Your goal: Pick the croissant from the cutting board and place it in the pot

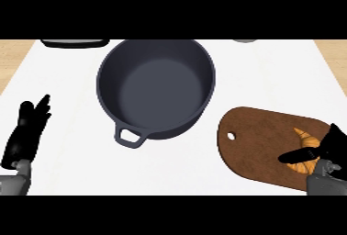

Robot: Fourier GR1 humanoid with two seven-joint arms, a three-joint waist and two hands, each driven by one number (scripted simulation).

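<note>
— Counter space is mostly taken by the pot, left empty for the croissant?
— Yes; that is on the cutting board under the right hand, not yet grasped. The left hand is rested, released.

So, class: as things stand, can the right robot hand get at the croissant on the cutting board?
Probably yes. The right robot hand is already over the croissant on the cutting board, fingers curling round it, with nothing between them.
</note>
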